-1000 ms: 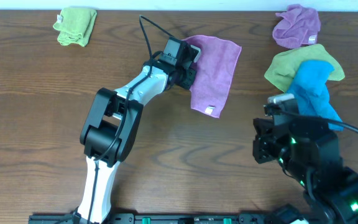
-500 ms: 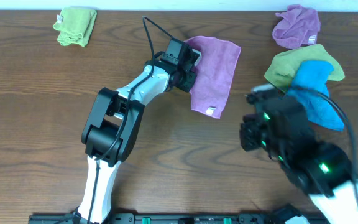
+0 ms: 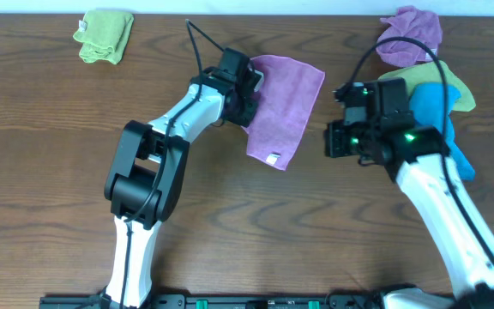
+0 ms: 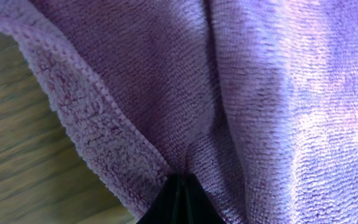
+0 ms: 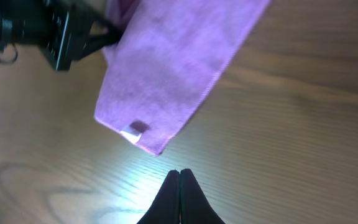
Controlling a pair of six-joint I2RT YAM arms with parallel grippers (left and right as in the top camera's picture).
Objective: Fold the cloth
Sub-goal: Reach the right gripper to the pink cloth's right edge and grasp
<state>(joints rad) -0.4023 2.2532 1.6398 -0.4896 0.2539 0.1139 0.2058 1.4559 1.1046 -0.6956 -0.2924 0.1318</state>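
Right now five cloths are lying on the table (image 3: 58, 172): two purple, two green and one blue. The flat purple cloth (image 3: 286, 107), the one being worked on, is lying at the table's middle rear, stretching down towards a corner that is carrying one small white tag (image 3: 274, 157). The left gripper (image 3: 249, 86) is gripping its left edge; in the left wrist view the two fingertips are meeting at the bottom of the picture, pinching a crease of the pile.

The right gripper (image 3: 331, 140) is hovering just to the right of that cloth, apart from it. In the right wrist view its jaws are pressing together on nothing, over bare wood, close to the tagged corner.

A folded green cloth (image 3: 105, 34) is sitting at the far left corner. A crumpled purple cloth (image 3: 410, 30) is sitting at the far right. Just below it, the second green cloth (image 3: 393, 86) is lying with the blue cloth (image 3: 431, 107) draped over it, and the right arm is passing in front of both.
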